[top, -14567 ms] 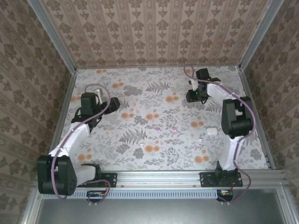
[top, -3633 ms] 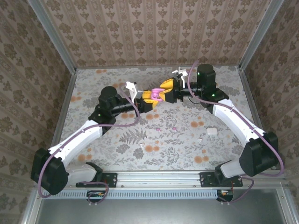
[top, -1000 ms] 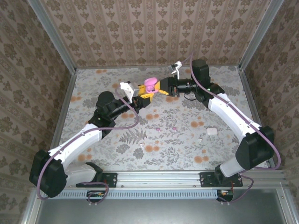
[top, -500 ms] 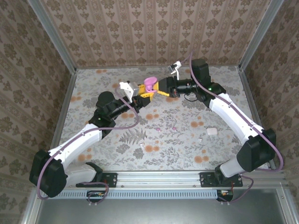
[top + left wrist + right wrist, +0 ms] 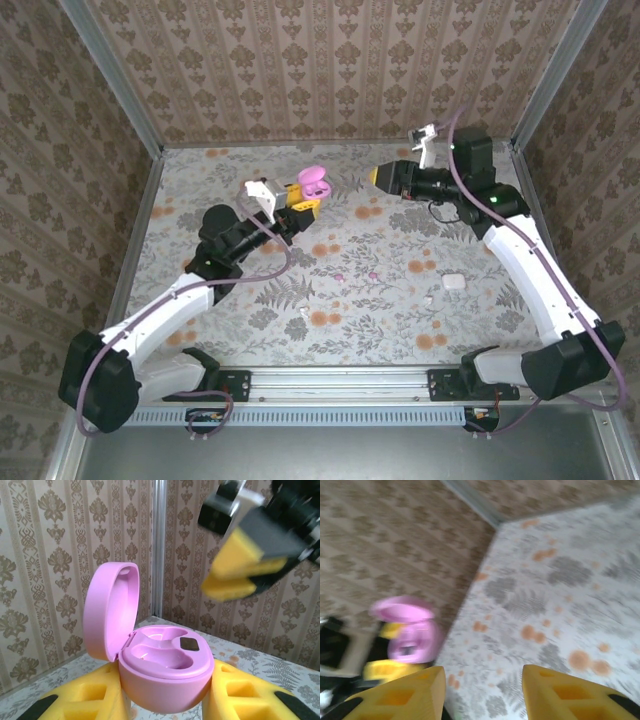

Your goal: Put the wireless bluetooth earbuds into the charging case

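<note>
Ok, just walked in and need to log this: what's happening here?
The left gripper holds a pink case up off the table, lid open, and its wells look empty. The right gripper hangs open and empty, apart from the case. Two white bits lie on the table, one toward the right and one nearer the front.

Smooth glossy charging case (image 5: 165, 685), probably plastic
</note>
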Robot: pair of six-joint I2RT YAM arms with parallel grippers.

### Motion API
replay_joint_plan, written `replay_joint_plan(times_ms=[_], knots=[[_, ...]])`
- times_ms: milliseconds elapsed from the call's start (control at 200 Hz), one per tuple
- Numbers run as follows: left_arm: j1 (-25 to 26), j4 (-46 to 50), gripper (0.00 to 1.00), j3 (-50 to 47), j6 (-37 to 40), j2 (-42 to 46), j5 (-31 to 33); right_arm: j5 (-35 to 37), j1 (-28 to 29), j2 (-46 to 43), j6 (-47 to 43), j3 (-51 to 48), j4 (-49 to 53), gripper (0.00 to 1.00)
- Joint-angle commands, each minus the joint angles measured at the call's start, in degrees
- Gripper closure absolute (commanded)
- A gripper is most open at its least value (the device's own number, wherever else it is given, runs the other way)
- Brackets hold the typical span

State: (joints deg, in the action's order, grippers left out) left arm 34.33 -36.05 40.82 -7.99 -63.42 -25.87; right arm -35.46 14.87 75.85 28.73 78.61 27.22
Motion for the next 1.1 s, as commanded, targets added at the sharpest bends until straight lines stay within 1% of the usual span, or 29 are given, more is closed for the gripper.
replay_joint_plan(times_ms=[0, 90, 215, 315, 360, 460, 585, 755, 930, 1090], knots=[[-0.29, -1.06, 0.66, -0.77, -1.66, 3.13, 0.63, 9.64, -0.1, 6.97, -9.98, -1.65, 16.92, 0.55], [-0.14, -0.48, 0.66, -1.65, -2.12, 4.77, 1.07, 8.65, 0.56, 10.7, -11.43, -4.26, 19.02, 0.59], [-0.05, 0.23, 0.66, -2.58, -2.29, 6.23, 1.55, 10.75, 2.8, 16.61, -15.39, -6.26, 22.71, 0.6], [0.01, 0.45, 0.65, -2.96, -2.21, 6.89, 1.94, 10.5, 3.31, 21.38, -14.69, -7.16, 24.15, 0.62], [0.03, 0.59, 0.66, -2.93, -2.12, 7.01, 1.96, 10.15, 3.61, 22.72, -13.68, -8.14, 23.69, 0.59], [0.04, 0.89, 0.66, -2.69, -1.91, 7.25, 2.3, 9.24, 4.57, 23.72, -11.64, -10.18, 21.26, 0.57], [0.13, 0.98, 0.66, -2.59, -1.77, 7.3, 2.49, 7.81, 5.78, 24.37, -9.94, -12.45, 18.01, 0.58], [0.13, 1.16, 0.66, -2.37, -1.69, 6.84, 2.14, 8.24, 6.31, 26.4, -9.25, -13.9, 16.91, 0.59], [0.21, 1.25, 0.66, -2.23, -1.68, 6.68, 2.14, 10.74, 6.57, 27.12, -7.04, -15.24, 14.42, 0.56], [0.21, 1.34, 0.66, -2.1, -1.72, 6.55, 2.23, 9.92, 6.84, 28.36, -6.58, -15.56, 12.43, 0.56]])
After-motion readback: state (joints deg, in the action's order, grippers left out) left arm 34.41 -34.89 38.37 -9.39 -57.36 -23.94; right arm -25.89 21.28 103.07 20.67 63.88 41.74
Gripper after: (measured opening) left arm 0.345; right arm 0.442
